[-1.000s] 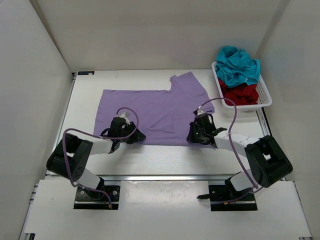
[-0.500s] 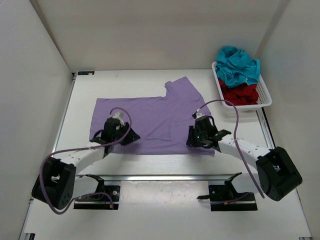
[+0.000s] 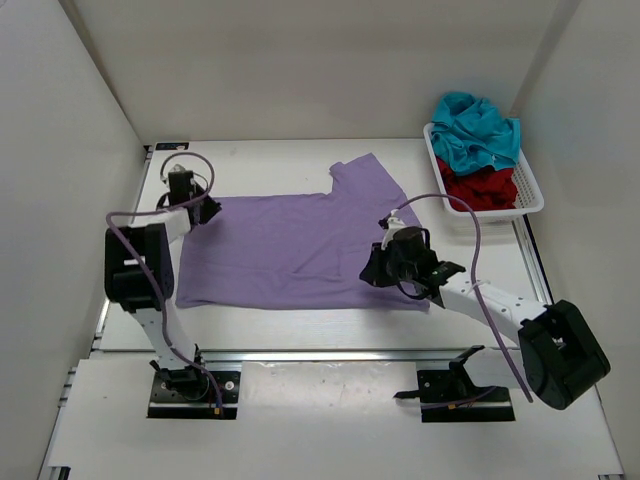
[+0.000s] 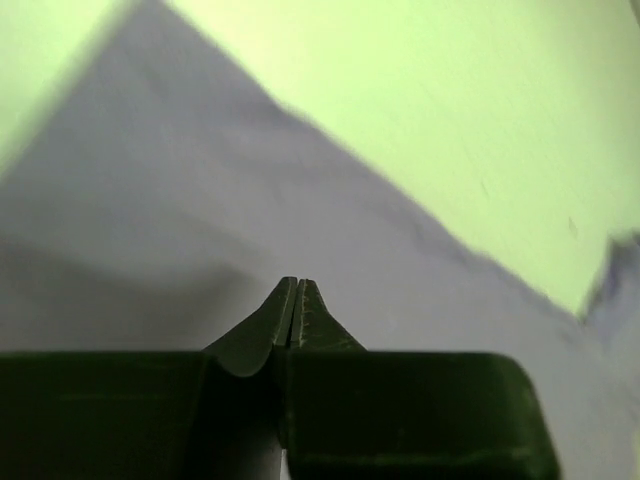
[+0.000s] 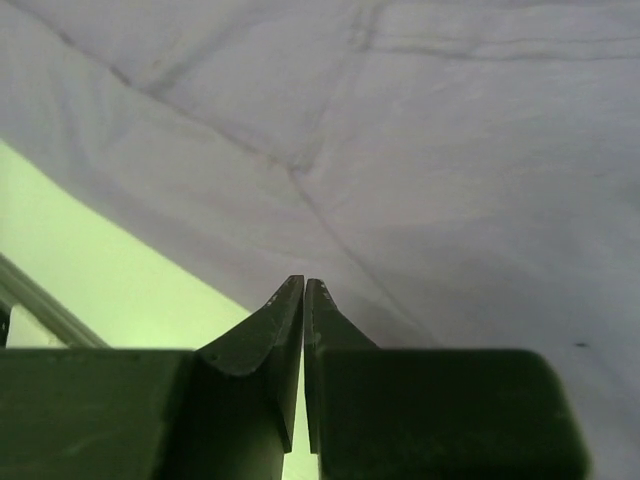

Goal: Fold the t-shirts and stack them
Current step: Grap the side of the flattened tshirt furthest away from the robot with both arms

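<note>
The lavender t-shirt (image 3: pixel 290 240) lies spread flat in the middle of the table, one sleeve pointing to the back. My left gripper (image 3: pixel 203 208) is at the shirt's far left corner, its jaws shut (image 4: pixel 295 283) just above the purple cloth (image 4: pixel 200 220); no cloth shows between the tips. My right gripper (image 3: pixel 373 272) sits low over the shirt's near right hem, jaws shut (image 5: pixel 304 282) at the cloth's edge (image 5: pixel 450 150). The teal t-shirt (image 3: pixel 478 130) and the dark red t-shirt (image 3: pixel 485 185) lie crumpled in the basket.
A white mesh basket (image 3: pixel 533 200) stands at the back right corner. White walls enclose the table on the left, back and right. Bare table (image 3: pixel 300 325) runs between the shirt and the arm bases; a metal rail (image 3: pixel 330 355) marks the near edge.
My left arm has swung from the shirt's near left edge to its far left corner and its jaws have closed. The right gripper shifted slightly left. The shirt slid a little leftward.
</note>
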Motion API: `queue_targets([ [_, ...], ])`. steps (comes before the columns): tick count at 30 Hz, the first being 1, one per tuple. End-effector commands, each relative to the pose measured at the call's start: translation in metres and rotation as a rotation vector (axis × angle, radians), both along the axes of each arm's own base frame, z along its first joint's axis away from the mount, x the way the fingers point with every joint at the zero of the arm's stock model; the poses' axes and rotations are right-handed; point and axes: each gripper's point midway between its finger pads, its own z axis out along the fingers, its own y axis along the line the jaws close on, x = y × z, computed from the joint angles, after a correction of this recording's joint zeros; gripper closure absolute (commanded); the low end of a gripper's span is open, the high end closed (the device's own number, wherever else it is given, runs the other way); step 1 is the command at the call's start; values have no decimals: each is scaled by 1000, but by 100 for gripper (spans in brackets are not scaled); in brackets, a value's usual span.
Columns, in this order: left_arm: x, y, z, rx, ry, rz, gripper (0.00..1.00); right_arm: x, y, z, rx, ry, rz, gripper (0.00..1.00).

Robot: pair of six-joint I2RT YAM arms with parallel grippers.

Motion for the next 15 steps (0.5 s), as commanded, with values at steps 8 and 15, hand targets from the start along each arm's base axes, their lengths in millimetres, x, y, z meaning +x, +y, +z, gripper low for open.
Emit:
queue_targets([
  [8,52,103,-6,266,170,93,60,-4,13,-7,66,-6,34,97],
  [15,70,102,-23,293,232,47,53,3,23,-1,67,-15,55,97],
])
